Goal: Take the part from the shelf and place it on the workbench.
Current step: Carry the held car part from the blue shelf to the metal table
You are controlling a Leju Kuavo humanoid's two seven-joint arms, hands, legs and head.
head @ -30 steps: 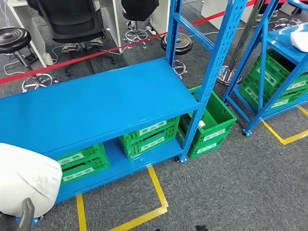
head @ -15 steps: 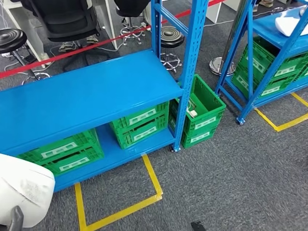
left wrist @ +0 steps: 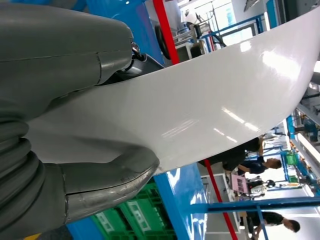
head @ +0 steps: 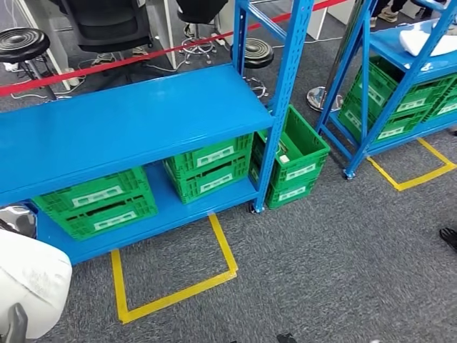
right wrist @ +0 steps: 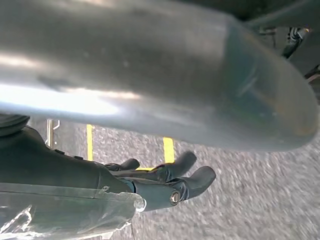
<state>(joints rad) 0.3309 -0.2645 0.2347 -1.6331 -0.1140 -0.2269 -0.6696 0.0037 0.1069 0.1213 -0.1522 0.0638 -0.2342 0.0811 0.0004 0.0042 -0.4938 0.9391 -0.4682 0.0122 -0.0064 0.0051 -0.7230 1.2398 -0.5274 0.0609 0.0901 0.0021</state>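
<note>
The part is a white, smooth, curved shell at the lower left of the head view, in front of the blue shelf. My left hand holds it from below, with a dark finger showing at its lower edge. In the left wrist view the grey thumb and the hand's cover clamp the glossy white part from both sides. My right hand hangs over the grey carpet with its dark fingers stretched out and nothing in them.
Green crates sit on the shelf's lower board, and another crate stands on the floor beside its post. A second blue rack at the right carries another white piece. Yellow floor tape, stools and chairs lie beyond; a shoe shows at the right edge.
The whole picture has shifted, so the camera has moved: the shelf now sits more level and slightly farther off. The white part stays in my left hand at the lower left.
</note>
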